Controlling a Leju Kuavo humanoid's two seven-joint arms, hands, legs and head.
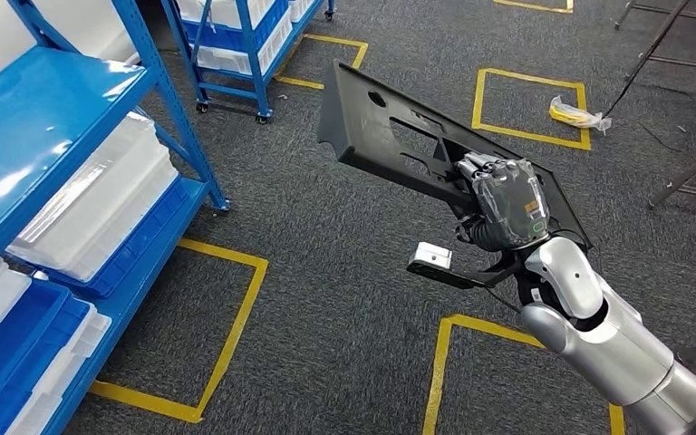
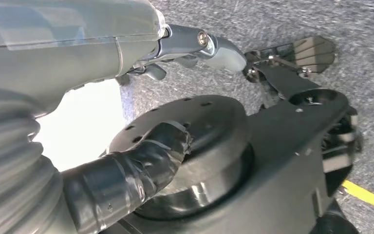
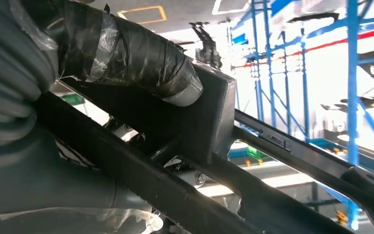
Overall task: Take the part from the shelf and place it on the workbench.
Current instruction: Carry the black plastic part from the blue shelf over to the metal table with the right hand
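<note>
**Part held clear of the shelf**

We see white trays [image 1: 100,195] nested in blue bins [image 1: 140,240] on the blue shelf [image 1: 50,109]. Our right hand [image 1: 505,201] grips the black part [image 1: 390,136] above the carpet; its wrist view shows the taped thumb [image 3: 141,58] pressed on the part. Our left hand is open and empty.

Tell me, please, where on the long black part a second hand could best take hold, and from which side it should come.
Probably the free far end of the black part, beyond the cut-out slots, approached from the shelf side. The right hand already grips the part near its middle, so the long panel sticks out unsupported and tilted. Its far edge looks plain and thick enough to clamp.
</note>
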